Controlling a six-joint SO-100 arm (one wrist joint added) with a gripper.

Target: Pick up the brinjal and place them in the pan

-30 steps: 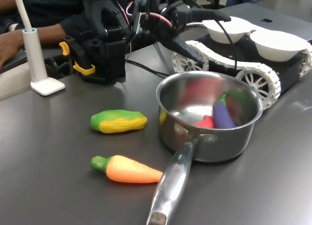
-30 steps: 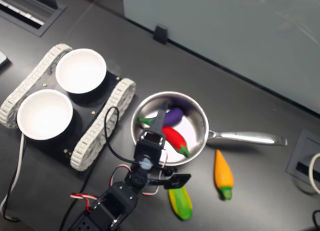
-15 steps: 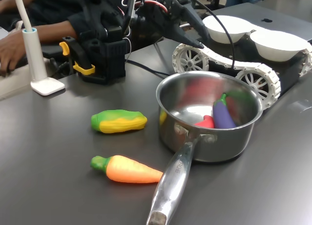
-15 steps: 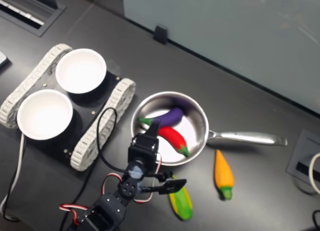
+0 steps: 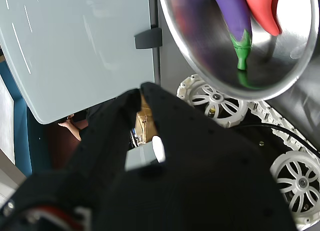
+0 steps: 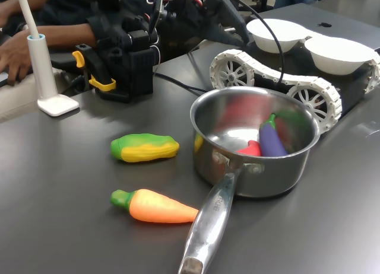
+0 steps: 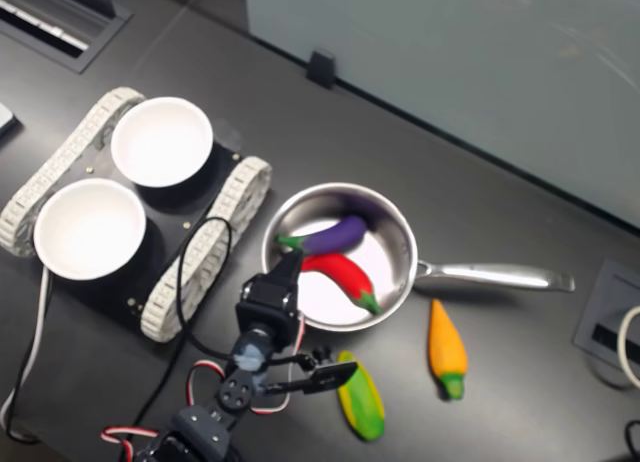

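Dark grey table (image 7: 520, 212) carries a tracked base (image 7: 190, 267) with two white bowls beside the steel pan (image 7: 400, 237). Eggplant (image 7: 335, 234) lies inside the pan, touching a red chili (image 7: 345, 277). Claw (image 7: 288, 265) hangs empty just outside the pan rim, jaws nearly closed in the wrist view.

The brinjal (image 7: 333, 235) is found inside the pan (image 7: 402, 240), right beside a chili (image 7: 343, 277) that's also in there. In the second exterior view, the pan handle (image 7: 492, 276) is pointed to the second exterior view's right. The carrot (image 7: 446, 350) and the corn (image 7: 361, 394) are laid on the tabletop (image 7: 480, 192) below the pan. A tracked rover (image 7: 190, 269) is parked at the pan's left, with two bowls (image 7: 161, 140) carried on top. The tool (image 7: 291, 262) is seen just at the pan's lower-left rim.
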